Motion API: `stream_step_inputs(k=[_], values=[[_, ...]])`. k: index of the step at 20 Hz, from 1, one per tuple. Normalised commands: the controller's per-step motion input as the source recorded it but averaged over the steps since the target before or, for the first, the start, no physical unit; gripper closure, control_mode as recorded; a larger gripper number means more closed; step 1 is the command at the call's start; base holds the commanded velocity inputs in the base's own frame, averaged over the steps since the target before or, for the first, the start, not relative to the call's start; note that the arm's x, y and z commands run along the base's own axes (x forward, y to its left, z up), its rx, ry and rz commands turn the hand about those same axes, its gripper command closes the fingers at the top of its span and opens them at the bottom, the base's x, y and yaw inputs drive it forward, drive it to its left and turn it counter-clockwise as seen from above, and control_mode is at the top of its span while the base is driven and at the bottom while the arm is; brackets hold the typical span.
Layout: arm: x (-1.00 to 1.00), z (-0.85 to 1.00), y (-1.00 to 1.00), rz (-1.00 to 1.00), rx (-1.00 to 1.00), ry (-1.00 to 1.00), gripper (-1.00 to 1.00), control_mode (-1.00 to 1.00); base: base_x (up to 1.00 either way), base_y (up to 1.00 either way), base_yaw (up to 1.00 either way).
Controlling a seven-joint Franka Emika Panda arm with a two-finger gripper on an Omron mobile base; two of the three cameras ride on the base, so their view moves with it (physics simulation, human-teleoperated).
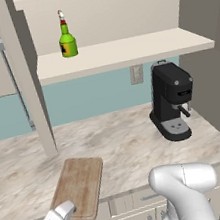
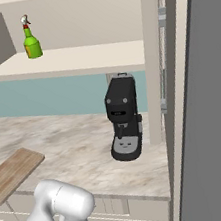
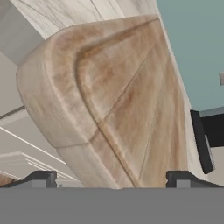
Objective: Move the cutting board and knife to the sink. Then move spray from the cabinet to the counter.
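The open-fronted cabinet [image 1: 123,53] holds the spray [image 1: 66,38], a green bottle standing upright on its lower shelf toward the left end, with nothing else on that shelf. Below it, the counter [image 1: 128,144] carries the cutting board [image 1: 79,187], which lies flat with its near end overhanging the front edge, and a black coffee machine [image 1: 170,103] well apart to the right, against the wall. The gripper [image 3: 112,179] sits low at the board's near rounded corner, its jaws spread wide, one fingertip [image 3: 41,178] showing on each side of the board, gripping nothing.
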Motion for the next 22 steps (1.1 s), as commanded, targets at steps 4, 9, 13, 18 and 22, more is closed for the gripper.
stream_step_inputs(k=[4, 9, 13, 18, 22], values=[[0.01, -0.13, -0.01, 0.00, 0.00, 0.00, -1.00, -1.00, 0.00, 0.00, 0.00], [0.00, -0.02, 0.00, 0.00, 0.00, 0.00, -1.00, -1.00, 0.00, 0.00, 0.00], [0.00, 0.00, 0.00, 0.00, 0.00, -0.01, -1.00, -1.00, 0.00, 0.00, 0.00], [0.00, 0.00, 0.00, 0.00, 0.00, -0.02, -1.00, -1.00, 0.00, 0.00, 0.00], [0.00, 0.00, 0.00, 0.00, 0.00, 0.00, 1.00, -1.00, 0.00, 0.00, 0.00]])
